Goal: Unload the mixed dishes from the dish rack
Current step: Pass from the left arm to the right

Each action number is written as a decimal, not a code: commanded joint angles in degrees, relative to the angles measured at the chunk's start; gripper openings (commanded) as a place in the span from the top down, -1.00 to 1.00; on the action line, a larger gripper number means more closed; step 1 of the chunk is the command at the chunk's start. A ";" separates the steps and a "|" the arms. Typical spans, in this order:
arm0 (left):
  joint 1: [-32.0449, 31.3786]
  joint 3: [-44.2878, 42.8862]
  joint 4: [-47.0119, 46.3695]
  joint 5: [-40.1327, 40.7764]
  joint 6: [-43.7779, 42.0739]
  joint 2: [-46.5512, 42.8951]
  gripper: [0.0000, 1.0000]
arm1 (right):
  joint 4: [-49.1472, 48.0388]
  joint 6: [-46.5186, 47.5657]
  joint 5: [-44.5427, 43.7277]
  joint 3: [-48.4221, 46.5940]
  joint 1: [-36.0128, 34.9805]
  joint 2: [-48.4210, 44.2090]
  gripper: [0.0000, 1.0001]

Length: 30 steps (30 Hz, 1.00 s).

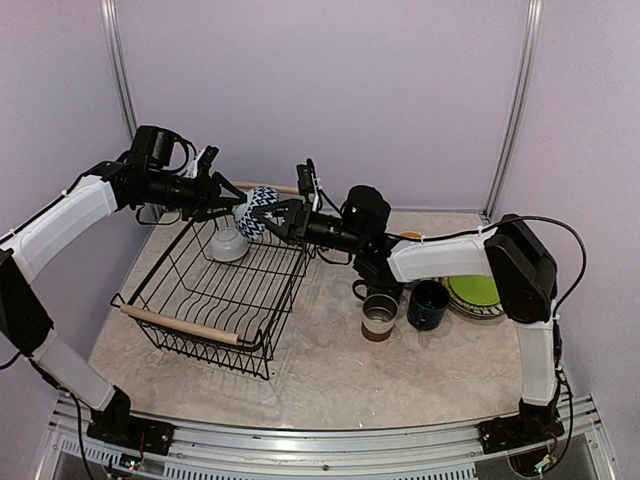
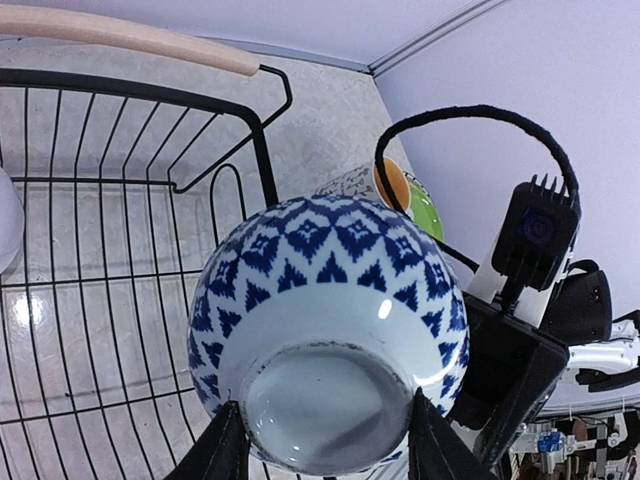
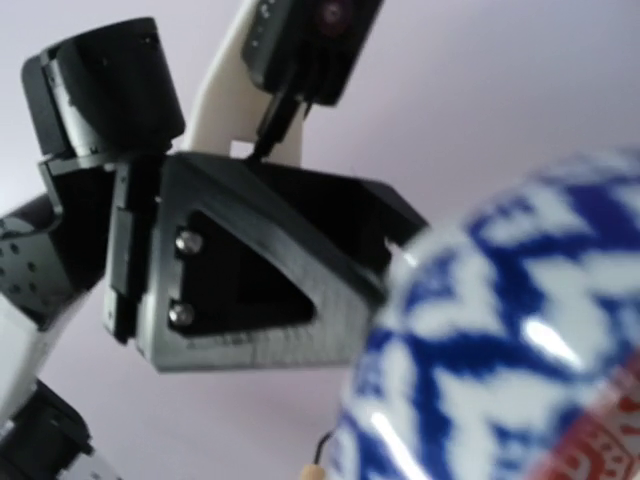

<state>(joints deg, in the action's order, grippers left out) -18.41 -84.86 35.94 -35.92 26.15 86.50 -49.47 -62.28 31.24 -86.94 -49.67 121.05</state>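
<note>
Overhead, bowl: a blue-and-white bowl (image 1: 260, 207) hangs in the air over the far right corner of the dish rack (image 1: 215, 300), right between the two claws.
Overhead, left claw: the left claw (image 1: 238, 207) comes in from the left and is clamped on the bowl.
Overhead, right claw: the right claw (image 1: 274, 217) reaches in from the right, and its fingers are at the bowl's right side. I cannot tell whether they pinch it or only flank it.
Overhead, rack: it sits on the left of the worktop (image 1: 330, 370), with a wooden handle (image 1: 185, 326) along its near edge. A small white bowl (image 1: 229, 244) lies inside near the far end, below the raised bowl.
Overhead, set out: to the right of the rack on the worktop stand a brown cup (image 1: 380, 316) and a dark mug (image 1: 428, 304) side by side. A second dark mug (image 1: 363, 290) is just behind the cup, and a lime green plate (image 1: 474, 291) lies beyond them.
Left wrist, bowl: it fills the middle, with its foot ring turned toward the camera and the patterned wall above.
Left wrist, grip: the two black fingers (image 2: 225, 450) press on either side of the base, one left and one right of the foot ring.
Left wrist, surroundings: the rack's wires are behind and to the left. The other claw's black body is just beside the bowl's right flank.
Right wrist, bowl: its blue pattern fills the lower right, very close and blurred.
Right wrist, claws: the left claw's black body is at the upper left, up against the bowl. This camera's own fingers cannot be made out.
</note>
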 commanded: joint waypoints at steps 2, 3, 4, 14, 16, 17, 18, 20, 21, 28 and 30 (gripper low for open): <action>-0.51 2.21 -7.42 -5.14 1.29 -1.67 0.50 | -7.01 -0.98 0.31 4.22 0.93 -4.29 0.30; -0.90 2.83 -8.32 -5.21 1.70 -1.75 0.49 | -7.56 -1.00 0.23 5.04 0.90 -4.73 0.37; -1.14 3.51 -9.30 -5.44 2.32 -1.77 0.50 | -7.96 -0.92 -0.01 6.01 0.96 -5.34 0.46; -5.88 5.48 -12.43 -6.75 4.61 -1.28 0.50 | -4.79 4.12 -2.41 12.86 1.59 -12.41 0.92; -6.91 5.78 -12.53 -5.63 4.29 -1.66 0.46 | -4.81 4.27 -2.25 13.25 1.65 -12.83 0.96; -7.24 6.11 -12.75 -5.38 4.26 -1.82 0.43 | -4.94 4.35 -2.18 13.42 1.63 -12.99 1.00; -7.62 6.37 -13.10 -5.29 4.34 -1.98 0.39 | -5.00 4.36 -2.08 13.60 1.57 -13.15 1.00; -7.98 6.94 -13.77 -4.98 4.50 -2.42 0.28 | -5.11 4.44 -2.19 14.08 1.62 -13.63 1.00; -7.96 7.25 -14.13 -4.79 4.66 -2.59 0.23 | -5.17 4.58 -2.28 14.26 1.62 -13.91 1.00; -7.79 10.23 -16.36 -1.43 4.11 -6.73 -0.77 | -2.87 7.36 -3.47 17.39 1.60 -18.20 1.00; -7.78 11.22 -17.08 -0.41 3.72 -8.63 -0.97 | 0.24 9.47 -4.52 18.80 1.59 -20.42 1.00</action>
<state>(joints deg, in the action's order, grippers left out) -25.93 -75.53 21.71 -38.74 30.74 82.48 -50.26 -57.34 28.69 -69.87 -48.45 106.98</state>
